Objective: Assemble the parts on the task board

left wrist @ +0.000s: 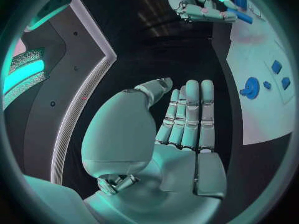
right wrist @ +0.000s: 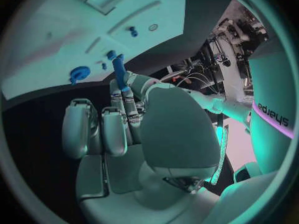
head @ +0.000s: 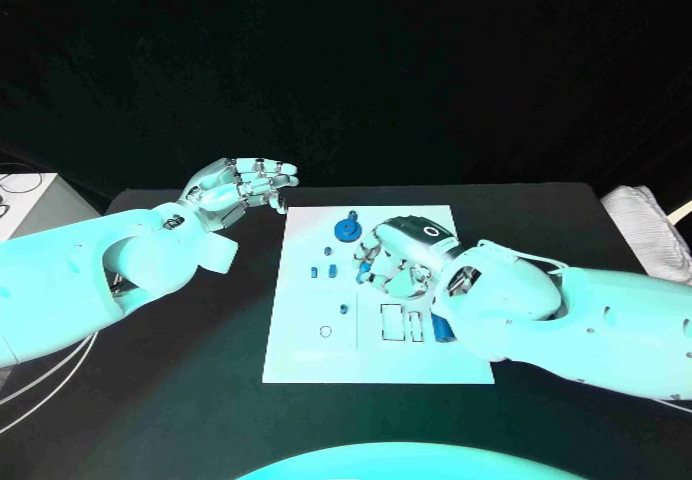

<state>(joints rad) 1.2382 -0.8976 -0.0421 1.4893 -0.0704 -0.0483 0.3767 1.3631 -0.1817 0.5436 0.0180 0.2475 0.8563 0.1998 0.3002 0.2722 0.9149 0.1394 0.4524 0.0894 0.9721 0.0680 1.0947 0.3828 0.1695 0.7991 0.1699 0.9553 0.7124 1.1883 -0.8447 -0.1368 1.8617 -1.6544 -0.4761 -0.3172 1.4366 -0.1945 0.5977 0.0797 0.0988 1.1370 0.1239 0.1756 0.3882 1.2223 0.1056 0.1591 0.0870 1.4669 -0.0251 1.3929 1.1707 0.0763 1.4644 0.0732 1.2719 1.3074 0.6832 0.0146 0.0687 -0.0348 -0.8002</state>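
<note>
The white task board (head: 433, 360) lies in the middle of the black table. My right hand (head: 397, 260) hovers over the board's middle and pinches a long blue peg (right wrist: 119, 69) between thumb and fingers; the left wrist view also shows that peg (left wrist: 239, 15). A round blue part (head: 348, 229) stands near the board's far edge, and two small blue pieces (head: 323, 270) sit near its left side. Another blue piece (head: 415, 325) lies by the rectangular slots. My left hand (head: 238, 185) is raised off the board's far left corner, its fingers (left wrist: 190, 114) half curled and holding nothing.
A white box (head: 29, 200) with cables stands at the table's left edge. A pale ribbed object (head: 642, 225) lies at the right edge. Bare black table (head: 188, 380) surrounds the board.
</note>
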